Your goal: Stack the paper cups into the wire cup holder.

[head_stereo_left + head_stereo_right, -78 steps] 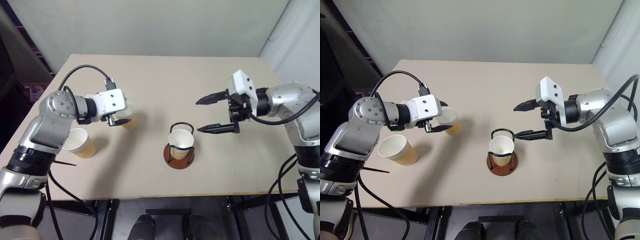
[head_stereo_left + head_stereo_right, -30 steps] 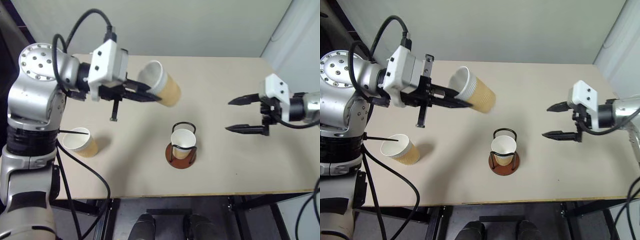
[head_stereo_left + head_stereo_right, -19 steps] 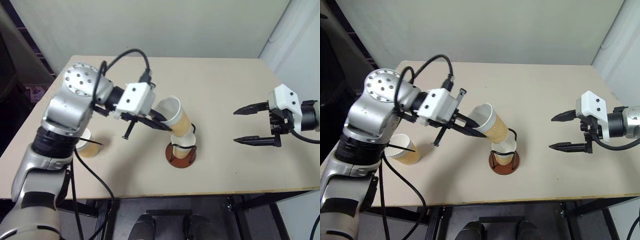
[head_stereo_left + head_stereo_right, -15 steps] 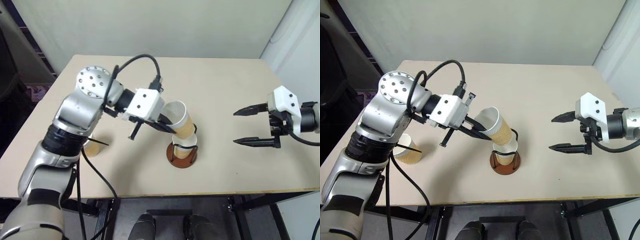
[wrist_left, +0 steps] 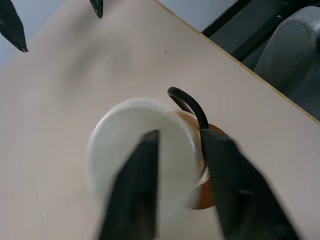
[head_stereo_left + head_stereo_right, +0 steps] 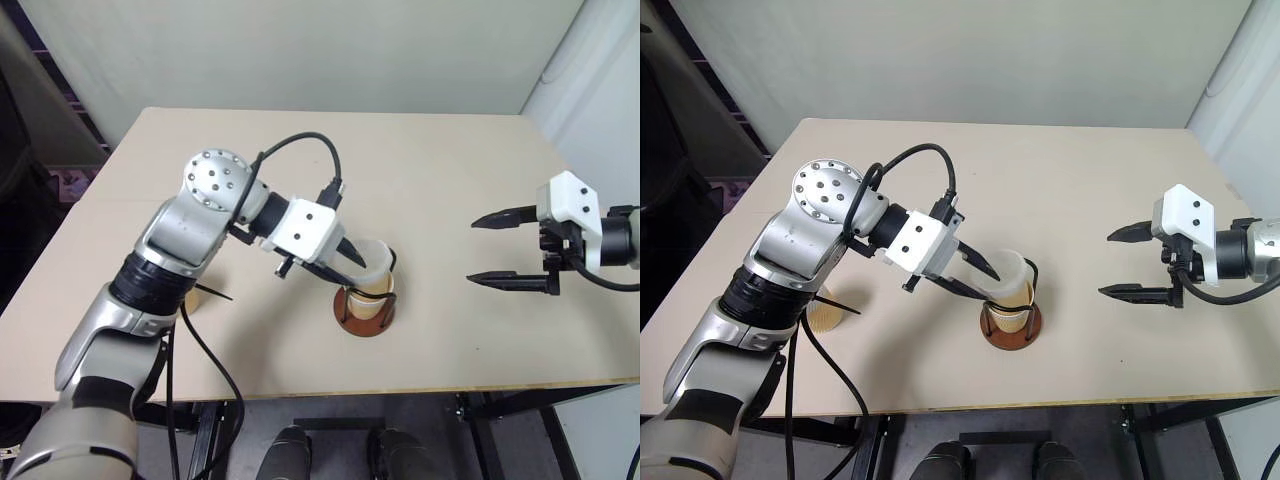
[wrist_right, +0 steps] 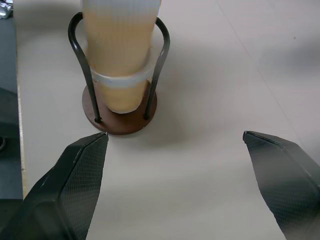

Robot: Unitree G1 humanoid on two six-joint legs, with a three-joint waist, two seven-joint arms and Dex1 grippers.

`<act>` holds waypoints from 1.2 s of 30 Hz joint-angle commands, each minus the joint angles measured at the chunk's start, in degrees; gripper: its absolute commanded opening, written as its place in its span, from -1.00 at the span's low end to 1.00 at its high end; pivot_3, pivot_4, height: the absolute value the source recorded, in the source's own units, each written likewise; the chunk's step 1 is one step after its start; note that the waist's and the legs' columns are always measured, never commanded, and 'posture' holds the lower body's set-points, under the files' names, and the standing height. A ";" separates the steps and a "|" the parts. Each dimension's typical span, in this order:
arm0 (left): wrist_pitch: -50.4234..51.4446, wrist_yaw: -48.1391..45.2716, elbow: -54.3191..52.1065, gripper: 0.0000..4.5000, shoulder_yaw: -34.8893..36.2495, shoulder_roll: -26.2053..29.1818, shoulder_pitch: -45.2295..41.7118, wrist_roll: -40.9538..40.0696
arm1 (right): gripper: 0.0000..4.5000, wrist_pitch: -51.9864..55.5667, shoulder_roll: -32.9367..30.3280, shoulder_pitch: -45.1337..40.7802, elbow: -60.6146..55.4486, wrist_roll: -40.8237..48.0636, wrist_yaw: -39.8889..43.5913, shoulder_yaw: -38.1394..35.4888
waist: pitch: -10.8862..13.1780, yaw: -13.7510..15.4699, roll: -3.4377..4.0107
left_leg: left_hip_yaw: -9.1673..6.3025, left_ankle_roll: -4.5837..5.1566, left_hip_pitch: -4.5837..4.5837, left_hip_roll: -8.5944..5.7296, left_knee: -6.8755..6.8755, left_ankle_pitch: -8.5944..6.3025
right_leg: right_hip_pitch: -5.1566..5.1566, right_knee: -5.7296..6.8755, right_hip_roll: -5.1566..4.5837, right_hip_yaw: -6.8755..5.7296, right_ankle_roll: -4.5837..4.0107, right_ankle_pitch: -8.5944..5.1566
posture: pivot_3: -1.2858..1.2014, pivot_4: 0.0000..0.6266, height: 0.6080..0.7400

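The table [image 6: 420,160] is a plain beige top with its far half bare and broad open room between the wire cup holder [image 6: 1010,322] and the right-hand edge. The holder stands near the middle of the table, closer to the near edge than the far one.

The left end effector [image 6: 978,275] reaches in from the left, angled down at the holder. One finger sits inside the mouth of the upper paper cup [image 6: 1012,275] and the other outside its wall, as the left wrist view shows [image 5: 142,165]; the fingers are partly spread, and whether they press the cup wall cannot be told. That cup sits nested in the lower paper cup [image 7: 120,90], which stands in the holder between the wire loops.

The right end effector [image 6: 510,250] hovers over the open table to the right of the holder, well apart from it, its fingers spread wide and empty.

Three paper cups are counted: two stacked in the holder, and a third [image 6: 828,316] on the table at the left, mostly hidden behind the left arm. One holder.
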 commanded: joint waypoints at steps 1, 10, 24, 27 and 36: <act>-1.18 -1.47 -1.70 0.20 -0.20 0.57 0.12 1.42 | 1.00 -0.29 -0.43 -1.56 -1.25 0.52 -0.34 -0.85 | 0.00 -0.02 0.00 | 0.14 0.05 0.03 0.01 0.01 -0.03 | 0.00 -0.02 0.00 0.13 0.05 0.02 | 0.03 -0.52 1.00; 4.63 7.67 1.36 0.37 9.81 6.74 -0.38 3.56 | 1.00 4.27 7.09 -11.74 -1.52 15.45 4.52 -1.44 | 0.03 -1.01 0.05 | 0.75 0.23 0.14 0.03 0.14 -0.08 | -0.12 -0.04 0.10 0.67 0.20 0.12 | 0.03 -0.52 1.00; 16.84 -2.37 -13.01 0.37 54.94 37.75 48.94 -1.01 | 1.00 -4.31 24.87 -23.23 6.60 2.85 5.27 17.33 | -0.13 -1.86 -0.18 | 0.70 0.57 0.11 0.32 -0.08 -0.52 | -1.20 1.00 0.21 0.76 -0.94 -0.45 | 0.03 -0.52 1.00; 16.22 -2.38 -14.07 0.37 62.93 38.67 60.16 -0.67 | 1.00 -5.52 28.98 -24.76 8.51 -0.05 2.81 19.39 | -0.15 -2.05 -0.22 | 0.74 0.56 0.15 0.37 -0.06 -0.51 | -1.22 1.05 0.21 0.70 -1.63 -0.58 | 0.03 -0.52 1.00; 9.82 2.70 -8.69 0.37 63.06 38.27 66.86 5.37 | 1.00 -7.22 32.35 -23.69 9.01 -3.24 1.03 19.76 | -0.17 -2.14 -0.21 | 0.60 0.58 0.23 0.57 -0.19 -0.52 | -1.33 1.16 0.26 0.52 -2.23 -0.26 | 0.03 -0.52 1.00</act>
